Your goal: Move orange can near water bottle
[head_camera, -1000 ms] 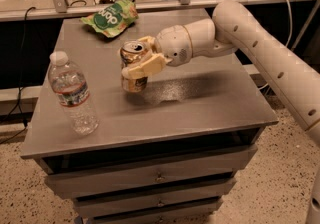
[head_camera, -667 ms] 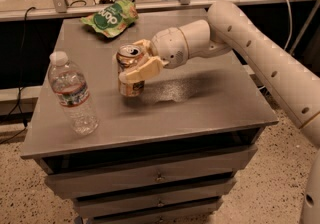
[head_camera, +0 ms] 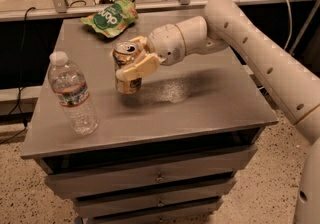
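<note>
Clearly, the gripper point(head_camera: 125, 65) hangs above the middle-left of the table point(head_camera: 210, 113), pinching the orange can point(head_camera: 130, 86) upright between its pale fingers point(head_camera: 137, 69), one of them laid across the can's front. From there the water bottle point(head_camera: 72, 95) stands upright toward the left front corner as the camera sees it, parallel to the can with bare tabletop between them. The far finger is mostly hidden behind the can, and I cannot tell whether the can's base touches the tabletop.
</note>
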Available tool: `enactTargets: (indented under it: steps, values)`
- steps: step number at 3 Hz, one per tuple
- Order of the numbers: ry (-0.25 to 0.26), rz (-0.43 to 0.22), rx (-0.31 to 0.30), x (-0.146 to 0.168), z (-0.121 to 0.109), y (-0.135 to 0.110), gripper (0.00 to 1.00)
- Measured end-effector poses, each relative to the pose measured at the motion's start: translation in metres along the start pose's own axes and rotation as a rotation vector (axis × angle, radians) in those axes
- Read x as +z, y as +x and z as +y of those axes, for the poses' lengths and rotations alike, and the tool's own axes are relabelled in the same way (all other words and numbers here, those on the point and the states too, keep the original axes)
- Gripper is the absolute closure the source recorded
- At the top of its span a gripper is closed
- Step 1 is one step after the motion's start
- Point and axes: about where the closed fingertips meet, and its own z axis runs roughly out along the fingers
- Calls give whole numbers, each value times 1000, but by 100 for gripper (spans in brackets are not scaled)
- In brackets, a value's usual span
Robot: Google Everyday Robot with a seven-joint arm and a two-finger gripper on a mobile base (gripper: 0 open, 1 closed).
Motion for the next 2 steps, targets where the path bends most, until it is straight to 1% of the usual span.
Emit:
enactTargets:
  steps: [1, 2]
  values:
    - [-50, -17, -15, 26, -3, -8, 100]
    - [-108, -43, -22, 50, 0, -9, 100]
